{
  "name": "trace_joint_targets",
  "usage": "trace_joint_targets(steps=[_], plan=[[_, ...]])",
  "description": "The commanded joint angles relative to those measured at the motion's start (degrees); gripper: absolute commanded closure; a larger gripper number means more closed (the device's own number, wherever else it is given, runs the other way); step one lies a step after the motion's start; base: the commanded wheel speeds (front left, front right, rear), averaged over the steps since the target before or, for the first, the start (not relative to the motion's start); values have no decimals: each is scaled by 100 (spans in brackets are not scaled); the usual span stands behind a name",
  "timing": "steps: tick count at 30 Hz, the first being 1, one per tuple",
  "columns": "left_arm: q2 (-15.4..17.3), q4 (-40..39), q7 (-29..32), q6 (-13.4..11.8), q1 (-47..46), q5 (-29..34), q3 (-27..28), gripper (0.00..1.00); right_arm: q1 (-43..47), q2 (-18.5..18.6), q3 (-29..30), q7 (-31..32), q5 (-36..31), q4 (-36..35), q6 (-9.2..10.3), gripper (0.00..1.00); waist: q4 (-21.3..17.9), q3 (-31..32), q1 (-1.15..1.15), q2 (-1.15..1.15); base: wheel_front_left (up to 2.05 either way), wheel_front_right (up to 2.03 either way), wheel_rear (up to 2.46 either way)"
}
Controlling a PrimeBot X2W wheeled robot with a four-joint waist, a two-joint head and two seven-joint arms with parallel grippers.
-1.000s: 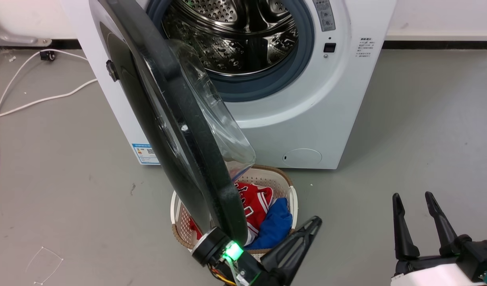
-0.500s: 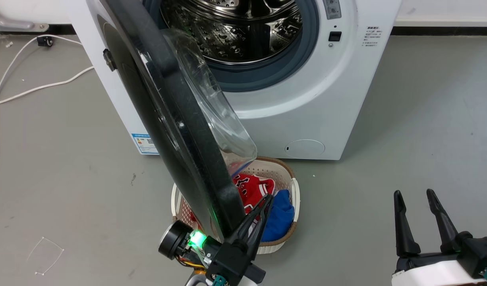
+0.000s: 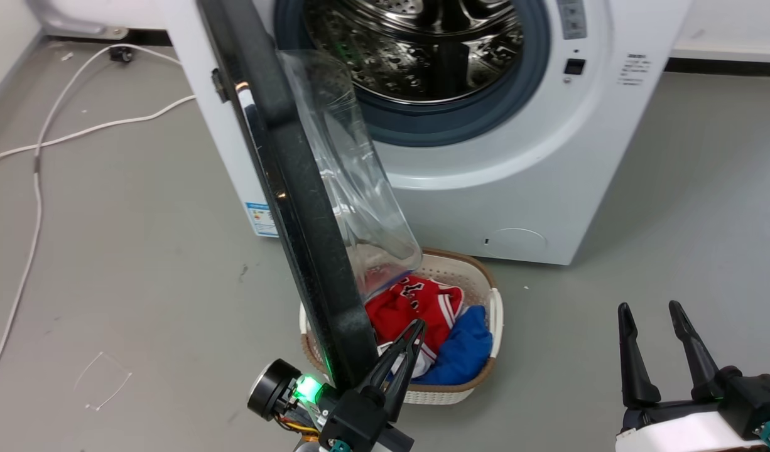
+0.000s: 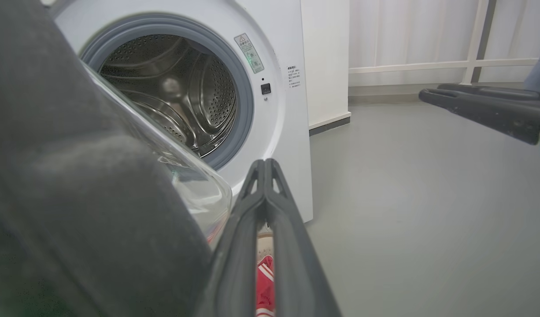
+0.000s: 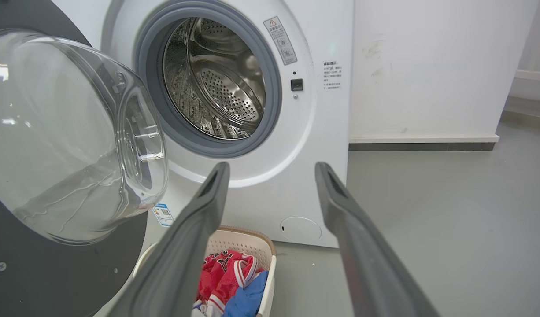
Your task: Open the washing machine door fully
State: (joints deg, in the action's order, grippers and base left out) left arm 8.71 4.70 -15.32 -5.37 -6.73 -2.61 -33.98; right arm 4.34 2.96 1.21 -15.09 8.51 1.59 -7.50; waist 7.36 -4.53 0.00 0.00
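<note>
Head view, nearest first: your left gripper (image 3: 416,328) sits low centre, fingers pinched together with nothing between them, lying along the bottom rim of the door (image 3: 297,188).

Does it touch that rim? You can't tell. In your left wrist view the clenched gripper (image 4: 264,164) sits just beside the door's (image 4: 76,185) dark edge, which is blurred at left.

Your right gripper (image 3: 647,306) is at lower right, well apart from everything, fingers spread and empty. Your right wrist view shows that gripper (image 5: 272,169) gaping too.

Just past your left fingers, a basket (image 3: 495,301) on the floor holds a red jersey (image 3: 416,301) and a blue cloth (image 3: 466,345).

And the door? You see it edge-on, standing out from the left side of the washer (image 3: 517,188), its glass bowl (image 3: 360,188) facing right above the basket's left part.

Farthest, you have the open drum (image 3: 422,50) ringed by a grey gasket (image 3: 435,132), and a white cable (image 3: 77,132) lying on the floor at left.
</note>
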Motion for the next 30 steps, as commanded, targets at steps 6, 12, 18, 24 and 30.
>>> trace_joint_targets(steps=[6, 12, 18, 24, 30], plan=[[160, 95, 35, -86, 30, -18, 337, 100, -7, -15, -48, -10, -2, -2, 1, 0, 374, -36, 0, 0, 0, 0, 0], [195, 41, 57, -249, 185, -94, 642, 100, -36, -14, -65, -10, -26, -32, 1, 0, 696, -78, 0, 0, 0, 0, 0], [206, -77, 58, -334, 316, -150, 977, 100, -60, -14, -43, -10, -25, -57, 1, 0, 938, -95, 0, 0, 0, 0, 0], [249, -255, 22, -467, 557, -180, 1319, 100, -59, -14, -15, -10, -44, -87, 1, 0, 1102, -129, 0, 0, 0, 0, 0], [305, -381, 22, -616, 644, -379, 2187, 100, -177, -13, 33, -10, 2, -77, 1, 0, 1192, -247, 0, 0, 0, 0, 0]])
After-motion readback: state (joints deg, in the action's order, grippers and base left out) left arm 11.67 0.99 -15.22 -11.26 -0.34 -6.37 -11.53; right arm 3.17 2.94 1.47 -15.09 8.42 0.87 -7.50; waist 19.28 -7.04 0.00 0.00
